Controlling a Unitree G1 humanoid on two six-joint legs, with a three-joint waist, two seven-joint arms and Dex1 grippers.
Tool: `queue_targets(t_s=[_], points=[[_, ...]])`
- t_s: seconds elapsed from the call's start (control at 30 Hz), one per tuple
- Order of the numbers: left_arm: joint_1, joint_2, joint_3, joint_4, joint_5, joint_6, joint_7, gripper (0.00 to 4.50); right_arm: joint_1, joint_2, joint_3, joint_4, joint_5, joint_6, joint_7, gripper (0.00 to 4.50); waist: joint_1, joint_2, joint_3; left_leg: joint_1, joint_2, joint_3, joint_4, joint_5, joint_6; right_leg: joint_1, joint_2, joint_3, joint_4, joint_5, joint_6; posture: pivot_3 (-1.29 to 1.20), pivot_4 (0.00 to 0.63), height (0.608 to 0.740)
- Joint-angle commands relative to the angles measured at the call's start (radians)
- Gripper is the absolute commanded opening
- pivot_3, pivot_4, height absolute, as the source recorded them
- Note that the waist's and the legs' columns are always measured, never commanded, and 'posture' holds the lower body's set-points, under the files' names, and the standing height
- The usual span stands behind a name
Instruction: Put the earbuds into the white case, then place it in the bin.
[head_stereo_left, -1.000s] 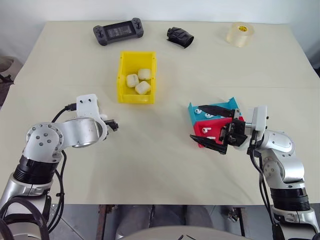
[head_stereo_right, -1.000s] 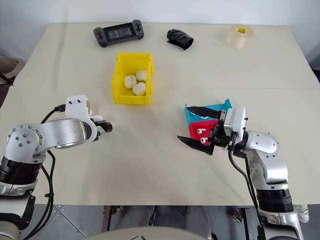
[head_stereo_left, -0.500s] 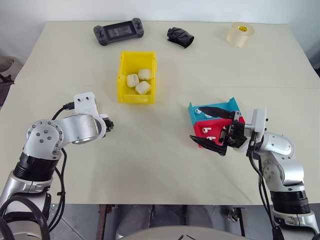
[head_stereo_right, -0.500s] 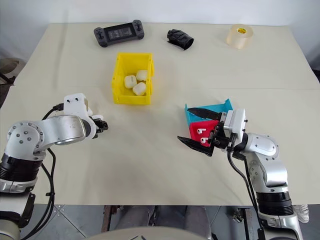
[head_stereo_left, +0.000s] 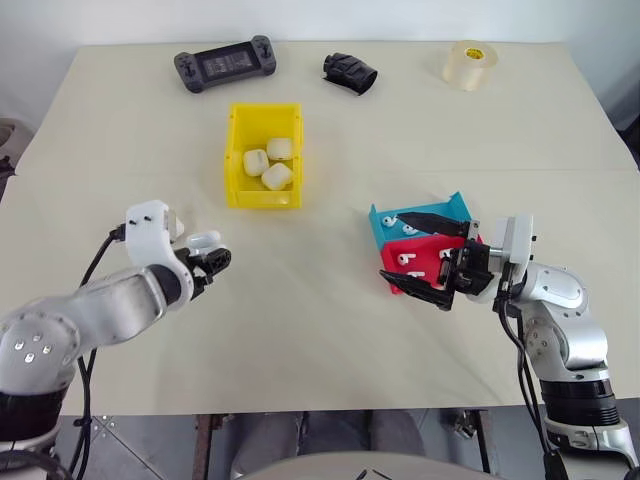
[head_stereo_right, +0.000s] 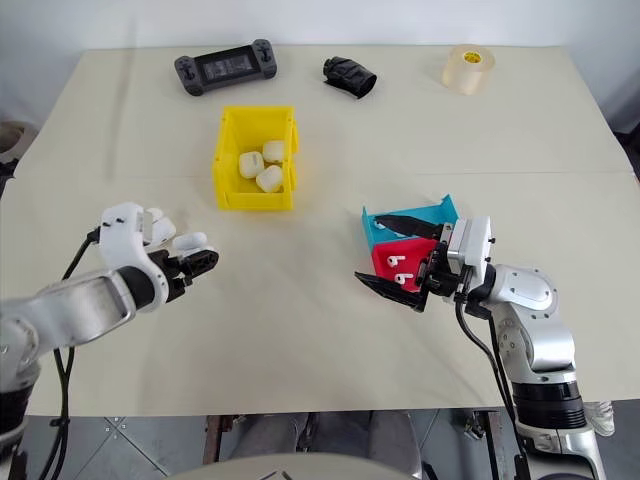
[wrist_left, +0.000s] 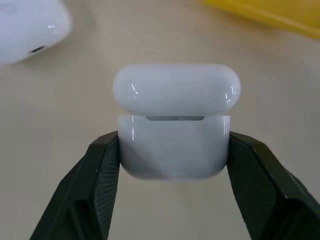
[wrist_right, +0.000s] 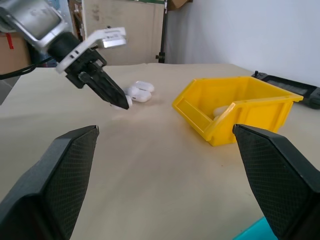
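My left gripper (head_stereo_left: 217, 261) is shut on a white case (wrist_left: 175, 125), pinching its lower body from both sides; the lid stands slightly ajar. The yellow bin (head_stereo_left: 262, 193) sits beyond it on the table with three white cases inside. To the right, tiny white earbuds (head_stereo_left: 402, 257) lie in a red tray (head_stereo_left: 432, 251), and more earbuds lie in the teal tray (head_stereo_left: 455, 208) behind it. My right gripper (head_stereo_left: 424, 257) is open wide, one finger over the teal tray and the other in front of the red tray.
A loose white case (head_stereo_left: 203, 239) lies just beside my left gripper, also seen as the case (wrist_left: 25, 22). Along the table's far edge are a black game controller (head_stereo_left: 223, 64), a crumpled black object (head_stereo_left: 350, 72) and a tape roll (head_stereo_left: 470, 64).
My left gripper has closed on the white case and drawn back a little as the arm swung and turned. The camera view shifted. The right arm has not moved.
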Motion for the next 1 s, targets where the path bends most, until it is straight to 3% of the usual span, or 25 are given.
queue_targets(t_s=[0.03,0.1,0.17,0.23,0.37,0.63,1.0], points=[[0.182,0.049,0.108,-0.13,0.319,-0.084,-0.477,2.8,-0.018,-0.005,-0.01,-0.004,0.013,-0.009,0.008,4.5,0.0,0.001,0.0,0.0,0.0,0.001,0.0,0.0,0.0,0.0,0.0,0.0,-0.001,0.0,0.0,0.0,0.15,0.74],[0.322,0.124,0.063,-0.182,0.643,-0.25,-0.799,2.8,-0.026,-0.009,-0.013,0.003,0.014,-0.007,0.013,4.5,-0.001,0.002,0.001,0.0,0.001,0.003,-0.003,0.0,0.0,0.002,0.0,-0.002,-0.007,0.0,0.0,0.0,0.15,0.74],[0.397,0.135,0.019,-0.174,0.849,-0.424,-1.025,2.8,-0.033,-0.016,-0.017,0.007,0.015,-0.003,0.017,4.5,0.004,0.004,0.001,0.001,0.002,0.008,-0.006,0.0,0.0,0.003,0.0,-0.004,-0.014,0.0,-0.001,0.0,0.15,0.74],[0.413,0.085,-0.002,-0.141,0.902,-0.534,-1.219,2.8,-0.037,-0.027,-0.023,0.009,0.014,-0.002,0.02,4.5,0.009,0.005,0.002,0.001,0.002,0.012,-0.009,0.001,0.001,0.004,-0.001,-0.004,-0.02,0.0,-0.001,0.0,0.15,0.74],[0.32,-0.03,-0.076,-0.053,1.009,-0.671,-1.429,2.8,-0.022,-0.053,-0.049,-0.012,0.016,0.005,0.007,4.5,0.01,0.005,0.002,0.0,0.003,0.014,-0.008,0.001,0.002,0.004,-0.002,-0.005,-0.021,0.0,-0.001,0.0,0.15,0.74],[0.114,-0.261,-0.199,0.121,1.228,-0.891,-1.57,2.8,0.09,-0.093,-0.122,-0.102,0.026,0.025,-0.055,4.5,0.005,0.004,0.001,-0.001,0.004,0.016,-0.005,0.001,0.002,0.004,-0.002,-0.007,-0.016,0.0,0.0,0.0,0.15,0.74],[-0.015,-0.554,-0.303,0.36,1.337,-1.135,-1.692,2.8,0.253,-0.264,-0.351,-0.066,0.037,0.046,-0.008,4.5,0.026,0.003,0.001,-0.003,0.003,0.017,0.005,-0.001,0.005,0.004,-0.003,-0.008,-0.014,0.001,0.002,0.0,0.15,0.74]])
